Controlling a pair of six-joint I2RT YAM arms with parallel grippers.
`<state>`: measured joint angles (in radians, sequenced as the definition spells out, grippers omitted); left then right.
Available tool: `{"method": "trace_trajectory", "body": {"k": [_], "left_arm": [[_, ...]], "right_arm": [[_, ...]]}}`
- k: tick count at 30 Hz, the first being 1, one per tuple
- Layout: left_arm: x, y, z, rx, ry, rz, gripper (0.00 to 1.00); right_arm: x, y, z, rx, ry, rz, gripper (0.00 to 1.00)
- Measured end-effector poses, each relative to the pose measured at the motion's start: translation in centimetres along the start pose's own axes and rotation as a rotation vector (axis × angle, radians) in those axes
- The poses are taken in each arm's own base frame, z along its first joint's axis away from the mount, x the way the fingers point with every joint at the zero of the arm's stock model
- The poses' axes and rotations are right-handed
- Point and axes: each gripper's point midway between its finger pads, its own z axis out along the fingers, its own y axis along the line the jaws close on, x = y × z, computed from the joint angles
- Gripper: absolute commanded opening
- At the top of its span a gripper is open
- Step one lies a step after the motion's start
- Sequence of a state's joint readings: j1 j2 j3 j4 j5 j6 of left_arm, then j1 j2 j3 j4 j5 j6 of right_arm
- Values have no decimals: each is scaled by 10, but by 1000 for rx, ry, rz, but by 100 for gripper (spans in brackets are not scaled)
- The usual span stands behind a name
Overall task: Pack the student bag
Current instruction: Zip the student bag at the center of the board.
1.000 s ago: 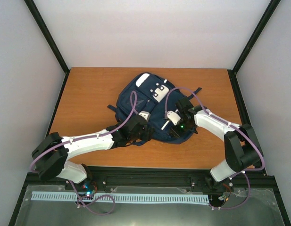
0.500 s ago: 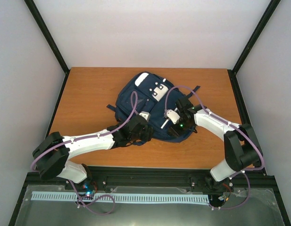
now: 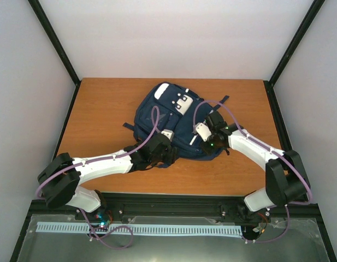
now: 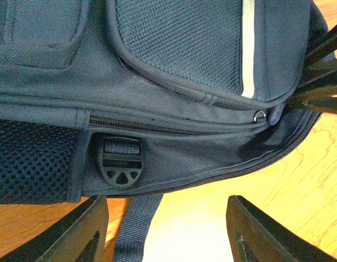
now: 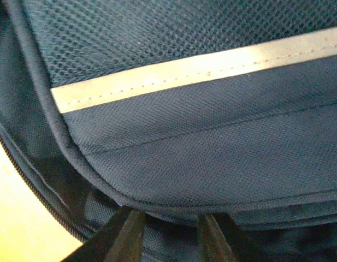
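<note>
The large navy blue fabric student bag [image 3: 157, 114] lies pockets-up in the middle of the brown wooden surface [image 3: 102, 103]. Any print on its white patches [image 3: 183, 102] is too small to read. The left hand [image 4: 165, 218] is partly open at the bag's near edge, just beside a black plastic buckle [image 4: 122, 164], gripping nothing. The right hand [image 5: 168, 226] has its fingers close together, with the tips tucked under a pocket edge below a white reflective stripe [image 5: 201, 71]. I cannot tell whether they pinch the fabric.
</note>
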<state>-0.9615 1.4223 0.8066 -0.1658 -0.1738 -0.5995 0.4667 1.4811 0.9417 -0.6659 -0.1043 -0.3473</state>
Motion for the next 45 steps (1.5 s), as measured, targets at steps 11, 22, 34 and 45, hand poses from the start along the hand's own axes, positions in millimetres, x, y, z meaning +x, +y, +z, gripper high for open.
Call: {"method": "trace_trajectory", "body": {"k": [11,22,34,45], "left_arm": [[0,0,0,1,0,-7,61],[3,0,2,1,11,-7,61],[5,0,4,2,17,-12,61],[12,1,11,2,41,-9,61]], "right_arm": [[-4,7,-3,-40,-27,-5,38],[2,15,15,-101,27,33,45],[-7,-7,-2,124,17,-67,41],[-20,-20,-25,189,-66,-77,53]]}}
